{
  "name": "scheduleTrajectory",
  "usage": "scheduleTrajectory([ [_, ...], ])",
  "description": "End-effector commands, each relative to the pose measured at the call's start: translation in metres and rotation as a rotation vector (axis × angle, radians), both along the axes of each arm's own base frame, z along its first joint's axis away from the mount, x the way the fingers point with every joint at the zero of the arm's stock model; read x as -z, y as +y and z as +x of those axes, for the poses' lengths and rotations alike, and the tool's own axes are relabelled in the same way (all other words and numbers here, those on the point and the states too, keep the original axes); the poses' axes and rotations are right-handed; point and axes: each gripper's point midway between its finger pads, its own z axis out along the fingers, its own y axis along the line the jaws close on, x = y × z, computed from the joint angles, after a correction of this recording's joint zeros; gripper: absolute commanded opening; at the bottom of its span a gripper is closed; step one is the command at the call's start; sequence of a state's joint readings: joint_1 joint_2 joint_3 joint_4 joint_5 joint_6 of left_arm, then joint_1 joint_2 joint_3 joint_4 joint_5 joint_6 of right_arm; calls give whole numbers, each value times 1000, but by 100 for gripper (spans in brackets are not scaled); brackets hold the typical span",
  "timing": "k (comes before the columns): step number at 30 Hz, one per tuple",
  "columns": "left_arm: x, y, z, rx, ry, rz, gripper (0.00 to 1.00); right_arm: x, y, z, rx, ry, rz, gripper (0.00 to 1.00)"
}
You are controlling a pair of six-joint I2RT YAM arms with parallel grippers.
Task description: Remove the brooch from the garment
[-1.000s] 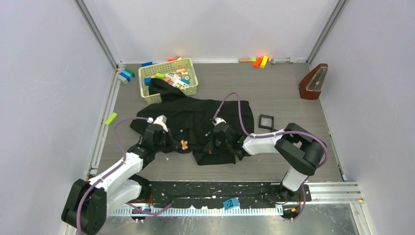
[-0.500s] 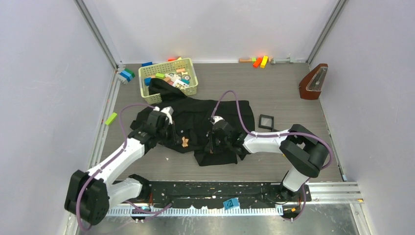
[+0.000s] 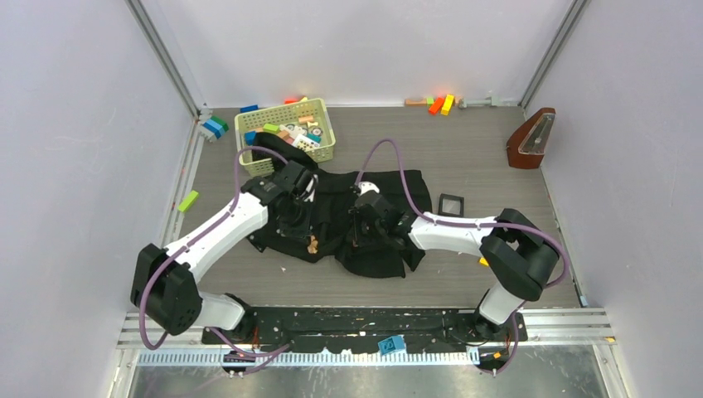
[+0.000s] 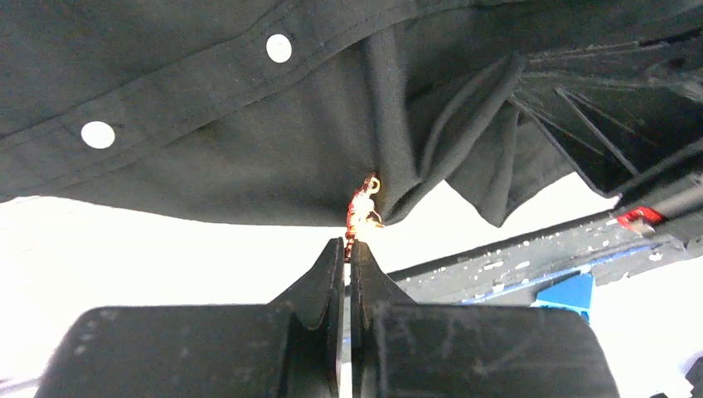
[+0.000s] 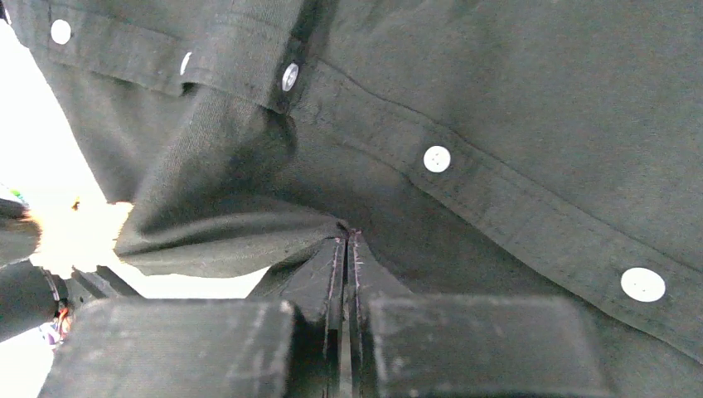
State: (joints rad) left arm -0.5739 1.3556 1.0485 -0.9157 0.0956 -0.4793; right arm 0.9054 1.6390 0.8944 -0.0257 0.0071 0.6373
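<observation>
Grey table [image 3: 497, 149]: left gripper [image 4: 348, 247], moved farther, pinches brooch [image 4: 363, 207]; right gripper [image 5: 348, 242] clamps garment [image 5: 497, 99].

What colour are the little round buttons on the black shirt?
White. The buttons on the garment show best in the right wrist view.

Pale lilac-grey walls are closing in the work cell on three sides: the left wall [image 3: 75, 124], the back wall [image 3: 356, 41] and the right wall [image 3: 638, 124]. Two slanting aluminium posts [image 3: 162, 54] are marking the far corners. A grey wood-grain table [image 3: 464, 157] is filling the enclosure, and a ribbed metal rail [image 3: 564, 319] is running along its near edge. Soft, even light is falling from above, casting only faint shadows.
</observation>
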Motion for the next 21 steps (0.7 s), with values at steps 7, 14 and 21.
scheduleTrajectory([
  [7, -6, -9, -42, 219, 195, -30, 0, -56, 3, 15, 8, -142, 128, 2],
  [14, -1, -43, -53, 286, 246, -227, 0, -64, 4, 10, -21, -151, 160, 3],
  [21, -11, -57, -57, 326, 261, -325, 0, -54, -17, 21, 95, -146, 128, 10],
])
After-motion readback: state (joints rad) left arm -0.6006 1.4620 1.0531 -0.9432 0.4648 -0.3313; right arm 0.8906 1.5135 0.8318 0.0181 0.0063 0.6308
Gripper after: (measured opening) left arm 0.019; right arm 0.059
